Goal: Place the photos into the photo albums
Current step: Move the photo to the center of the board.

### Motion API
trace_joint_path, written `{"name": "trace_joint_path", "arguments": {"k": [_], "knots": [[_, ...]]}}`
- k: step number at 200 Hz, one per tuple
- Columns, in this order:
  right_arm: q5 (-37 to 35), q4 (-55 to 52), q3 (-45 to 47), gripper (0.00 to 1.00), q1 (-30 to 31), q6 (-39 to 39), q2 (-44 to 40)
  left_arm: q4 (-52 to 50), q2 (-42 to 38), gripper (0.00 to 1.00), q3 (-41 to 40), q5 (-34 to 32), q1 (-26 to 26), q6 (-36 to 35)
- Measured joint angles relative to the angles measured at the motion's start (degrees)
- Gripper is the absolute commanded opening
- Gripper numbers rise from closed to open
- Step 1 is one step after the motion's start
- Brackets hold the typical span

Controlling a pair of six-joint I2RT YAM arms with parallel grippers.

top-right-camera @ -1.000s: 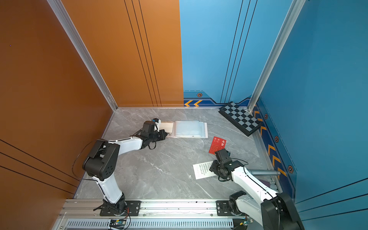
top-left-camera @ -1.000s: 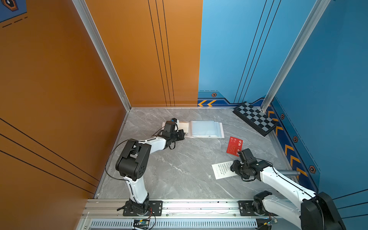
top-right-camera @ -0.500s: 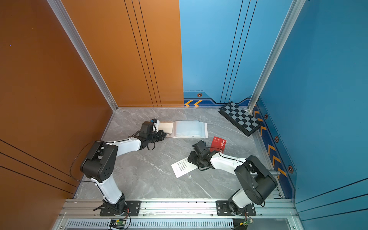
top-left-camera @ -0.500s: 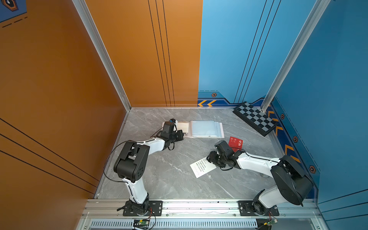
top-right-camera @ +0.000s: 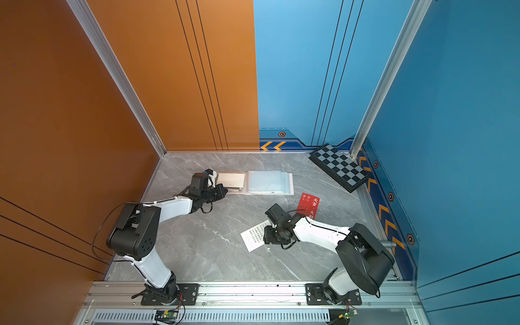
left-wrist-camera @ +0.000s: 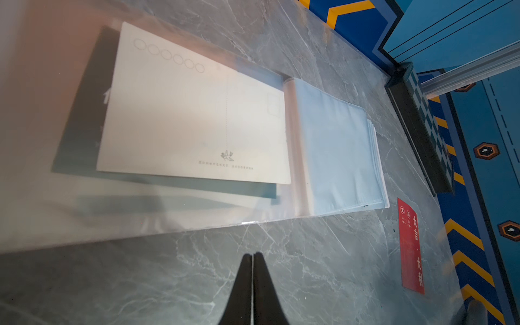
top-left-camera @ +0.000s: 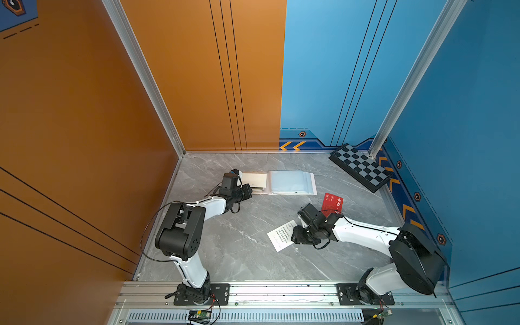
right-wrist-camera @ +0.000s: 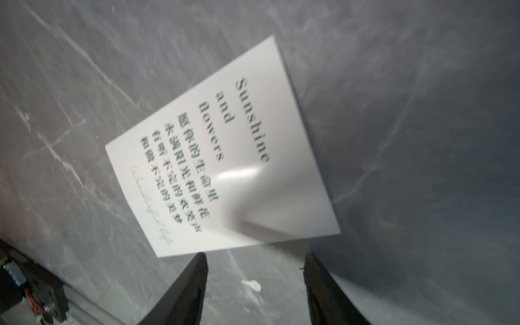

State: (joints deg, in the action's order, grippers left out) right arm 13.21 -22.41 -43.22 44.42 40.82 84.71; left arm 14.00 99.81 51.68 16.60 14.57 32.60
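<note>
My right tool stood released, fingers parted at the edge of a white "Sunshine and flowers" card lying on the marble counter, with a red card nearby. My left tool was clenched tip to tip beside the open photo album. A pale postcard and a dark card lay under the album's clear sleeve.

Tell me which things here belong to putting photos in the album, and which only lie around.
Belong to the job: photo album, white printed card, red card, cream card behind a clear sleeve, dark card under it.
Only lying about: checkered board.
</note>
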Motion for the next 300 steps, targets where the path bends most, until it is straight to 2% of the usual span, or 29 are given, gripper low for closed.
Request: {"name": "trace_joint_path", "arguments": {"k": [33, 60, 139, 240, 272, 300], "knots": [[3.85, -1.64, -0.52, 0.57, 2.36, -3.61, 0.44, 0.00, 0.00, 0.07, 0.00, 0.11, 0.00, 0.02], [6.14, -0.98, -2.56, 0.57, 4.11, -5.07, 4.11, 0.00, 0.00, 0.07, -0.07, 0.11, 0.00, 0.02], [9.33, 10.60, -4.85, 0.56, 4.11, -4.76, 9.66, 0.09, -0.81, 0.07, -1.97, 0.11, 0.00, 0.02], [9.81, 23.12, -8.11, 0.56, 0.15, -2.40, 16.28, 0.11, -1.44, 0.07, -2.19, 1.66, 0.00, 1.01], [11.82, 24.15, -8.13, 0.56, -2.36, -0.70, 16.52, -0.48, -1.44, 0.07, -2.19, 3.28, 0.00, 1.36], [16.50, 24.26, -8.85, 0.56, -6.03, 0.13, 16.35, -1.99, -1.44, 0.08, -2.21, 4.74, 0.00, 1.31]]}}
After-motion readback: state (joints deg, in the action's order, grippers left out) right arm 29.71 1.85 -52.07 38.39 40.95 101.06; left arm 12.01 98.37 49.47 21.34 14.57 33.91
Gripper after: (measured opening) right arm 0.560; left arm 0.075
